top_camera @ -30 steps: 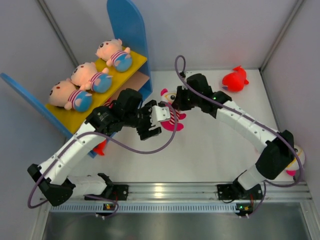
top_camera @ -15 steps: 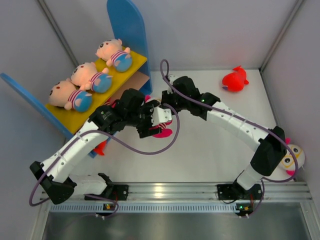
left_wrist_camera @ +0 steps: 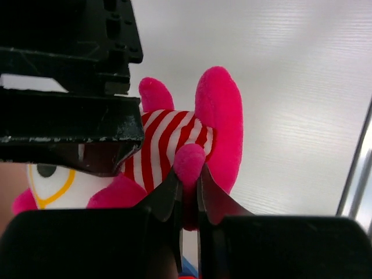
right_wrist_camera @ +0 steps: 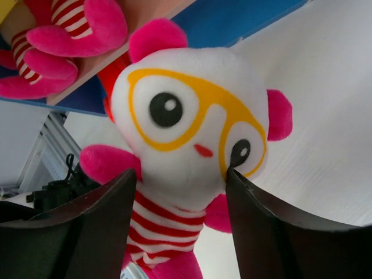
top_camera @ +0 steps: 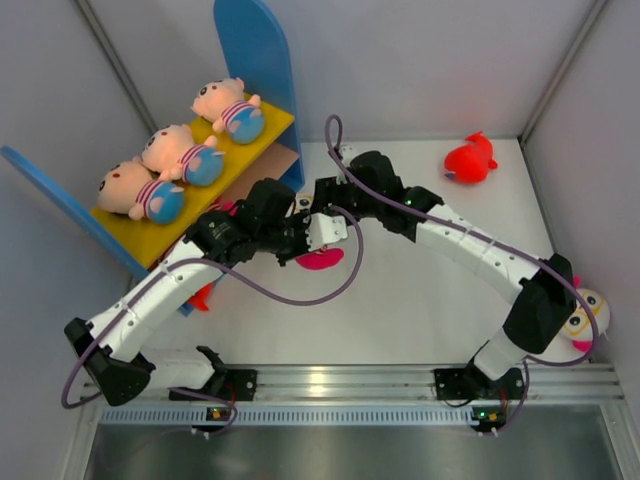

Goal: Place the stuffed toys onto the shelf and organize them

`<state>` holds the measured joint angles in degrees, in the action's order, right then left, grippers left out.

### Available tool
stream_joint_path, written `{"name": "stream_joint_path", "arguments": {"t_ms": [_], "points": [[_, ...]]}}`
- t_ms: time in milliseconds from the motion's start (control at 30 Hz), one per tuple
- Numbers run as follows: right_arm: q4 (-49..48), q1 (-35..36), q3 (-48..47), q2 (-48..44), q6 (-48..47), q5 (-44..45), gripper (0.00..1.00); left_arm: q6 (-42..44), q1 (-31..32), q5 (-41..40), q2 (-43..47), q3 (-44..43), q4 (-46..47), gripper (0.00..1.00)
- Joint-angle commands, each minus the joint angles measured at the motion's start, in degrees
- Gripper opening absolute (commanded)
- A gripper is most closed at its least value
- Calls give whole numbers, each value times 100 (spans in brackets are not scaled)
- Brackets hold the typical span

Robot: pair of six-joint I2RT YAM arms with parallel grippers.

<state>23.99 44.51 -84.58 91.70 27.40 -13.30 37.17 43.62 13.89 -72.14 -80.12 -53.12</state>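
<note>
A white-faced stuffed toy (right_wrist_camera: 192, 116) with yellow glasses, a red-striped shirt and pink feet hangs between both grippers, just off the shelf's near end. My left gripper (left_wrist_camera: 187, 174) is shut on one of its pink limbs (left_wrist_camera: 189, 163). My right gripper (right_wrist_camera: 181, 174) is open, its fingers (right_wrist_camera: 256, 215) standing on either side of the toy's neck. From above, the toy's pink bottom (top_camera: 322, 259) and part of its face show around the two wrists. Three peach-faced stuffed toys (top_camera: 182, 153) lie in a row on the shelf's yellow upper board (top_camera: 262, 140). Another pink striped toy (right_wrist_camera: 70, 35) lies on the tan lower board.
A red plush (top_camera: 470, 160) lies at the table's far right. A second white-faced toy (top_camera: 585, 320) sits by the right wall behind my right arm's elbow. The shelf's tall blue side panel (top_camera: 255, 60) stands just behind the grippers. Something red (top_camera: 203, 293) shows beneath the shelf's near corner.
My right gripper carried the white-faced toy left toward the shelf. Then my left gripper closed on its pink limb and my right gripper opened off it.
</note>
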Motion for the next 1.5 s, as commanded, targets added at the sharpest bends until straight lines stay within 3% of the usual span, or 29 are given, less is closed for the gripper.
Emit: {"name": "stream_joint_path", "arguments": {"t_ms": [0,100,233,400,700,1033,1467], "points": [[-465,-214,317,-599,213,274,64,18,-11,-920,-20,101,995,0],[-614,-644,931,-1055,459,512,66,177,-213,-1625,-195,172,1760,0],[-650,-1268,1628,-1654,592,749,66,562,-599,-1618,-546,233,2560,0],[-308,-1436,1839,-2068,354,1163,66,607,-1188,-1469,-810,277,3351,0],[-298,-1454,1804,-2007,301,1110,66,380,-1864,-1248,-907,435,3783,0],[-281,-1445,1901,-2068,310,1066,66,-7,-2673,-923,-573,1481,4328,0],[-263,-1445,1954,-2112,301,1110,66,-860,-2850,-1810,-143,1850,4372,0]]}}
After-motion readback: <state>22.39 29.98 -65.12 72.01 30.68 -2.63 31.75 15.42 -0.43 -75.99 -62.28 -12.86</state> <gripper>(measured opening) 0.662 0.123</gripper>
